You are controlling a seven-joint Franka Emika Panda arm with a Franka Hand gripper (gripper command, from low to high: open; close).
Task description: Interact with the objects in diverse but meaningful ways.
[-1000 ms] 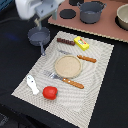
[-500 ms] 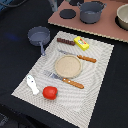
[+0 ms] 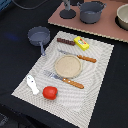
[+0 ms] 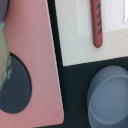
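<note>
We judge that no item is in hand yet, so the step is to choose 1 piece and come down on it squarely. The frying pan [image 3: 39, 35] looks the nearest candidate: we should line the pincer up over its handle or rim and lower straight, because a round pan can slide on the dark worktop if we catch it off centre.

The pan sits on the worktop just off the far corner of the placemat [image 3: 30, 75], on the exterior view's left. The sausage [image 3: 65, 41] and the yellow packet [image 3: 82, 43] lie side by side along the mat's far edge. The tomato [image 3: 49, 92] and the white fish piece [image 3: 32, 84] are near the mat's near edge. The grey pot [image 3: 91, 11] stands on the pink board [image 3: 100, 27] beyond the mat.

In the wrist view the pan [image 4: 107, 97] lies close below the camera, with the sausage [image 4: 96, 22] on the mat just past it. The pincer itself shows in neither view, so we cannot tell whether it is wide or narrow.
</note>
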